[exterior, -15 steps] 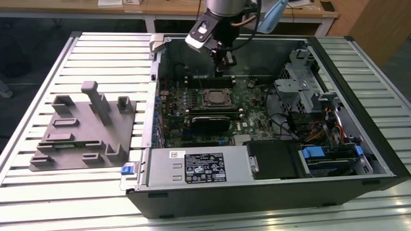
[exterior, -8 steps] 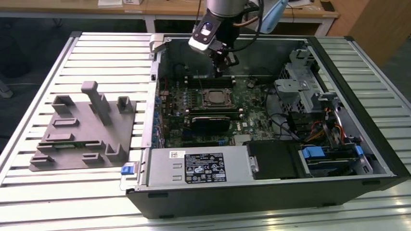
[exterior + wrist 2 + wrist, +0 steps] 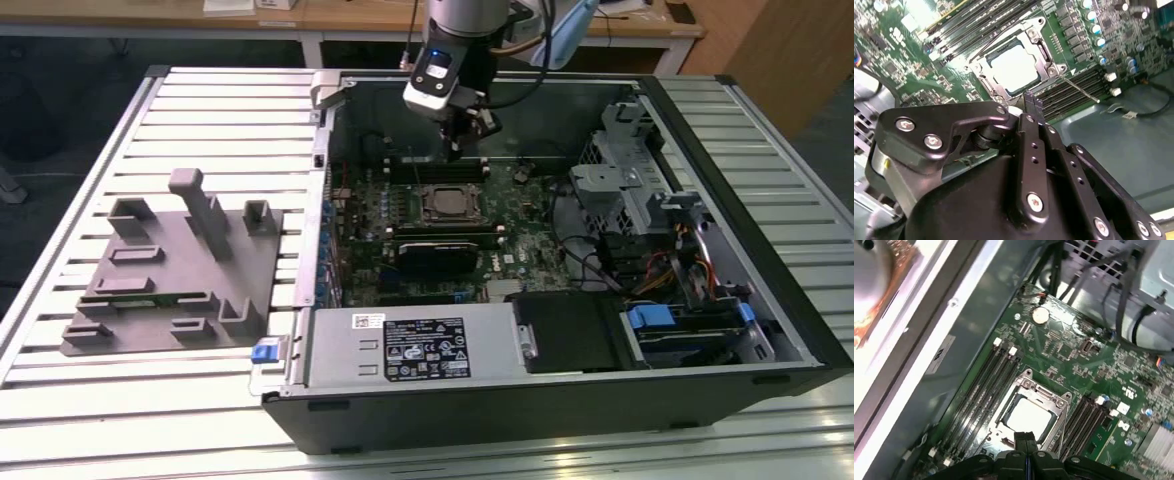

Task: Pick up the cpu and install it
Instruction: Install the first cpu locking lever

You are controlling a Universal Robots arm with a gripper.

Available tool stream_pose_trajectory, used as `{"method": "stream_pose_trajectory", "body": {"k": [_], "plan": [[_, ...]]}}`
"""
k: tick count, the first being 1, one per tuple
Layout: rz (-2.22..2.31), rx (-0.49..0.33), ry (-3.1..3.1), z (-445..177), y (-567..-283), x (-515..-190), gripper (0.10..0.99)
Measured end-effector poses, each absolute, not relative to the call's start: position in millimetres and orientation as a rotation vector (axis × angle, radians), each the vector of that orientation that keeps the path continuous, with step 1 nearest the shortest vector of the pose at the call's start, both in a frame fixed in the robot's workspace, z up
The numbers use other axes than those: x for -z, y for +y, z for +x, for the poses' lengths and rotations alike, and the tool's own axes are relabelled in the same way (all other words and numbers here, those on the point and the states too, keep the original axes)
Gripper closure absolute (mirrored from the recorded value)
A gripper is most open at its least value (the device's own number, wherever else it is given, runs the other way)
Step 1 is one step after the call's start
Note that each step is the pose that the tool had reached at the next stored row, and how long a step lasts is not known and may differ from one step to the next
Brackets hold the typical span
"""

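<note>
- Silvery cpu (image 3: 1014, 70): I see it lying flat inside the socket frame (image 3: 1040, 50) on the motherboard (image 3: 904, 60).
- Gripper (image 3: 1032, 103): black fingers pressed together, empty, poised over the frame's edge beside the memory slots (image 3: 1074, 85).

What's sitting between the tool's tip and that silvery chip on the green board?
Only the metal frame rimming the cpu; in both wrist views the tool has nothing else before it.
</note>
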State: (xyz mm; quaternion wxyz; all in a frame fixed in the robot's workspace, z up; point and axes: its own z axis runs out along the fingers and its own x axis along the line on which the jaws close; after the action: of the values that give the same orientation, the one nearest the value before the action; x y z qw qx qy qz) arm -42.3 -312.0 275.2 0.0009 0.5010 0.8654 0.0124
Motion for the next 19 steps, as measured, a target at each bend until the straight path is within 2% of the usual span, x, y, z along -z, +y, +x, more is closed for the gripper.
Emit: {"method": "stream_pose_trajectory", "body": {"k": [19], "plan": [[1.113, -0.039, 2.94, -42.6, -312.3, -271.0, 0.98]]}}
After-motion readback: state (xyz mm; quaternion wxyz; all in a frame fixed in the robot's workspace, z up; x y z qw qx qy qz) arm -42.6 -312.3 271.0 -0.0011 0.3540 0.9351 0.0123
